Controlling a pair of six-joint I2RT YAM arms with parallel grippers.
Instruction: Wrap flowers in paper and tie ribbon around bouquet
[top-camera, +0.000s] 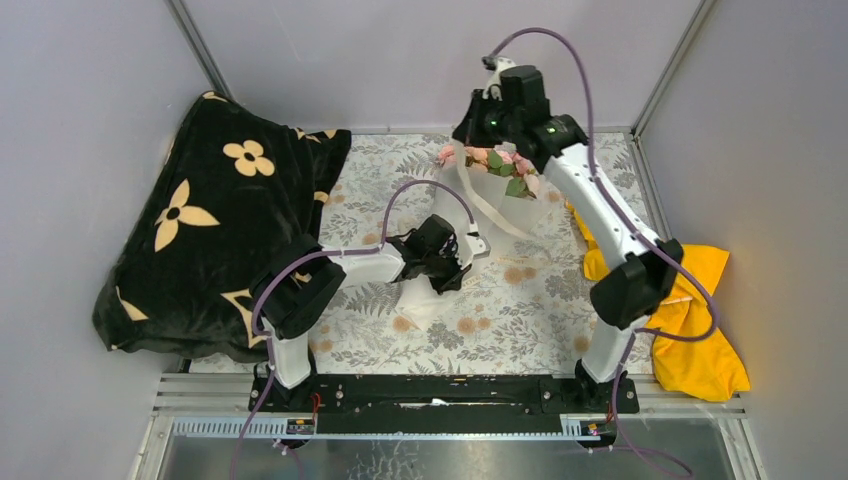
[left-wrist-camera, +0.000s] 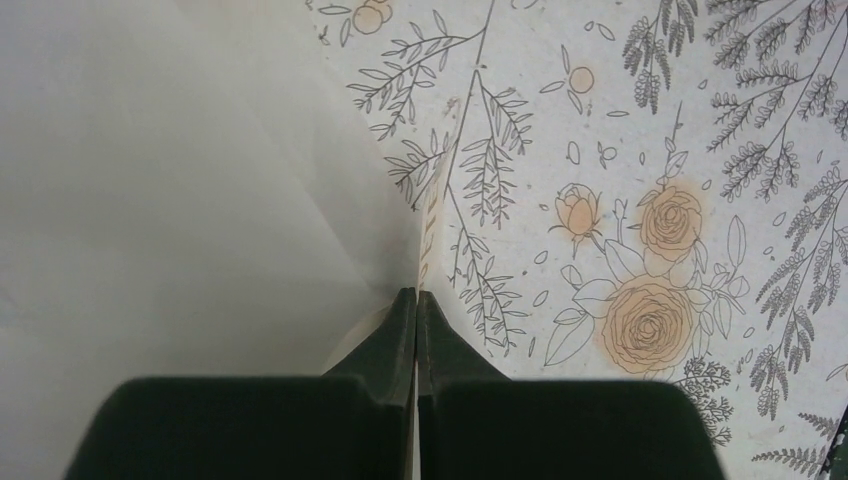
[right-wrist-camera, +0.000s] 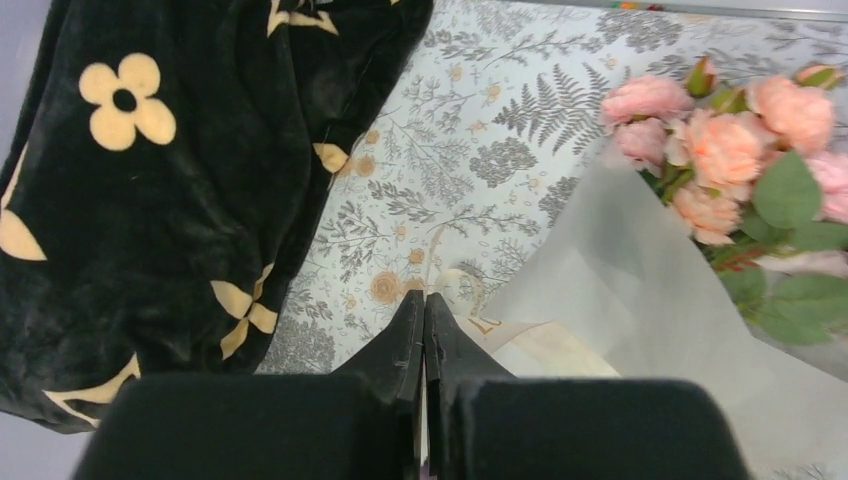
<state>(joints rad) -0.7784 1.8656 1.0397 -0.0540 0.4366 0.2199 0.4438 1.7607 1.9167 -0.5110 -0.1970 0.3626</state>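
The bouquet lies on the tablecloth, its pink flowers (top-camera: 490, 160) (right-wrist-camera: 725, 150) pointing at the back wall. The white paper (top-camera: 480, 200) (right-wrist-camera: 640, 300) (left-wrist-camera: 180, 200) wraps them in a cone that narrows toward the arms. The cream ribbon (top-camera: 505, 220) (right-wrist-camera: 545, 350) crosses the cone. My left gripper (top-camera: 479, 243) (left-wrist-camera: 416, 292) sits by the cone's narrow part, shut with the ribbon (left-wrist-camera: 429, 225) running edge-on out of its tips. My right gripper (top-camera: 464, 138) (right-wrist-camera: 424, 296) hangs over the flowers' left side, shut on a thin strip of ribbon. The stems are hidden in the paper.
A black blanket (top-camera: 220, 220) (right-wrist-camera: 150, 200) with beige flower prints is heaped at the left. A yellow cloth (top-camera: 700, 320) lies at the right, partly under the right arm. The grey floral tablecloth (top-camera: 520, 310) (left-wrist-camera: 640, 200) covers the table between grey walls.
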